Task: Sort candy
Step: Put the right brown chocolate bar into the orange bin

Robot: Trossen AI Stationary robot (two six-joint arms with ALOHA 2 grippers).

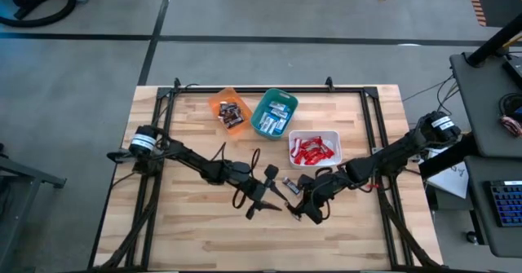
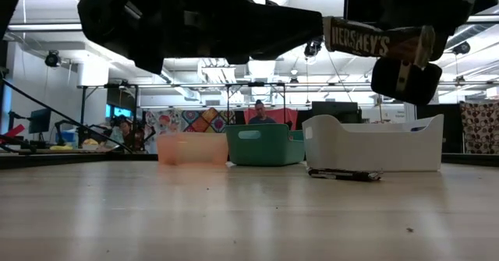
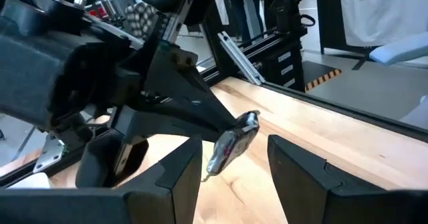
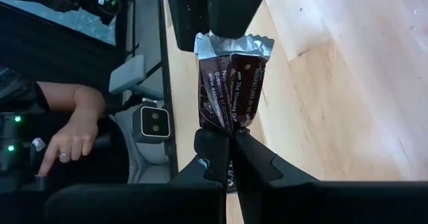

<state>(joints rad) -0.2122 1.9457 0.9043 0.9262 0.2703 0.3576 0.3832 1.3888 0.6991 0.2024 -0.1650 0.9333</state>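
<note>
The two arms meet near the lower middle of the high view, above the wooden tabletop [image 1: 204,232]. The right end effector [image 4: 231,140] is clamped shut on one end of a dark brown Hershey's bar [image 4: 231,83], which it holds off the wood; in the low view that bar [image 2: 370,40] sits in the upper right of the frame, nearly level, with its lettering readable. The left end effector [image 3: 234,164] faces it with its fingers [image 3: 177,174] spread apart, and the bar's free end lies in the gap between them; I cannot tell whether either finger touches the wrapper.

Along the upper middle of the high view three bins stand in a row. The orange bin [image 1: 218,102] holds dark-wrapped candy [image 1: 232,115], the teal bin [image 1: 263,107] just beside it holds blue-and-white candy [image 1: 276,116], and the white bin [image 1: 315,134], lower and to the right, holds red candy [image 1: 310,151]. One more dark candy bar [image 2: 345,174] lies flat on the wood just in front of the white bin, right of centre in the low view.

In the right wrist view, a person's hand [image 4: 70,140] rests at a device at the lower left of the frame, beyond the tabletop edge.
</note>
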